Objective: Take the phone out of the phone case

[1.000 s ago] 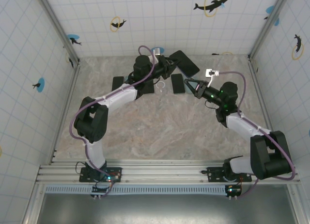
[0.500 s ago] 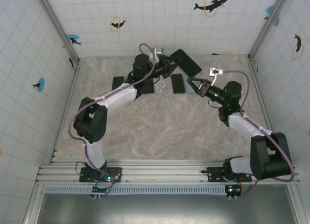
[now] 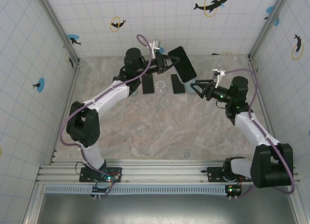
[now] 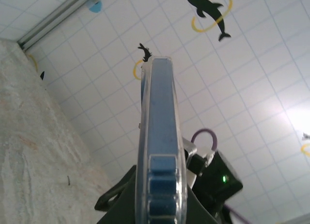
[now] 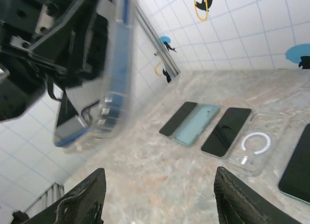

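Note:
A blue phone in its clear phone case (image 3: 182, 63) is held up in the air at the back of the table, tilted. My left gripper (image 3: 166, 63) is shut on its left edge. In the left wrist view the cased phone (image 4: 160, 132) stands edge-on between the jaws of my left gripper (image 4: 160, 207). My right gripper (image 3: 195, 85) hangs open to the right and below the phone, apart from it. In the right wrist view my right gripper (image 5: 164, 200) has its fingertips (image 5: 82, 200) wide apart with nothing between them, and the cased phone (image 5: 116, 74) is blurred at upper left.
On the table lie a dark phone (image 3: 147, 84), a clear case with a white ring (image 3: 161, 84) and another dark phone (image 3: 178, 83). The right wrist view shows that row: black phone (image 5: 178, 118), teal one (image 5: 196, 123), black phone (image 5: 226, 131), ring case (image 5: 254, 144).
My left arm has lifted the cased phone higher and swung its elbow left. My right gripper has opened and drawn back to the right, away from the phone.

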You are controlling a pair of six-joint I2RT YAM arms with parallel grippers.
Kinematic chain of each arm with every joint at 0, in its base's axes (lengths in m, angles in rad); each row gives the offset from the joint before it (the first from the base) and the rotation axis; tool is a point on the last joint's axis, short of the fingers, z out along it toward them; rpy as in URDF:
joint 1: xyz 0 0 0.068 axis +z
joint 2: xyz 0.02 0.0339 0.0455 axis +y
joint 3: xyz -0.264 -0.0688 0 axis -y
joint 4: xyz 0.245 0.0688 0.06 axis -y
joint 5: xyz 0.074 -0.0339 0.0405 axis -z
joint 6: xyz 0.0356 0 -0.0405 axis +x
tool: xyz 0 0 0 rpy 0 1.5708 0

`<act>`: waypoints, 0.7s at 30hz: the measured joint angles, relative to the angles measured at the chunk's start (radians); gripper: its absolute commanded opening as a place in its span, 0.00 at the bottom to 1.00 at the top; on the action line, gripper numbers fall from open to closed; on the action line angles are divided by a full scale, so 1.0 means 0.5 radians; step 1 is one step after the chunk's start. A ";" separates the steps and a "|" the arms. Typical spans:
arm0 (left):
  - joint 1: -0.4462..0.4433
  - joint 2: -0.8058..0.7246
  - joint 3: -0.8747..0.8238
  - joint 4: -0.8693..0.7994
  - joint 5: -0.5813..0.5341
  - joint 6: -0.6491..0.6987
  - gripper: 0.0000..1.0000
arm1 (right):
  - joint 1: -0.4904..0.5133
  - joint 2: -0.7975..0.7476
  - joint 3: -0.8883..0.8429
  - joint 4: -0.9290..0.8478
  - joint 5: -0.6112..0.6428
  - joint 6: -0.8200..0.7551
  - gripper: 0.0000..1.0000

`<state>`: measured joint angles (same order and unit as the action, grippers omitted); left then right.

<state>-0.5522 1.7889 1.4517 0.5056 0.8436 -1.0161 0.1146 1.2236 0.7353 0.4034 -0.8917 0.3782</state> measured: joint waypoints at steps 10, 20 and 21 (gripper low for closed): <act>0.048 -0.219 -0.245 -0.082 0.412 0.800 0.00 | 0.076 0.063 0.391 -1.028 -0.117 -1.162 0.46; 0.062 -0.250 -0.248 -0.537 0.594 1.454 0.00 | 0.331 0.180 0.587 -1.665 0.077 -1.933 0.39; 0.061 -0.251 -0.248 -0.565 0.601 1.484 0.00 | 0.348 0.186 0.596 -1.686 0.086 -1.964 0.38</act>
<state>-0.5217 1.6634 1.3277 0.2234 1.1442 -0.2741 0.2886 1.3167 1.0332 -0.4397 -0.8486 -0.6037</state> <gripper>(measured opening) 0.125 0.396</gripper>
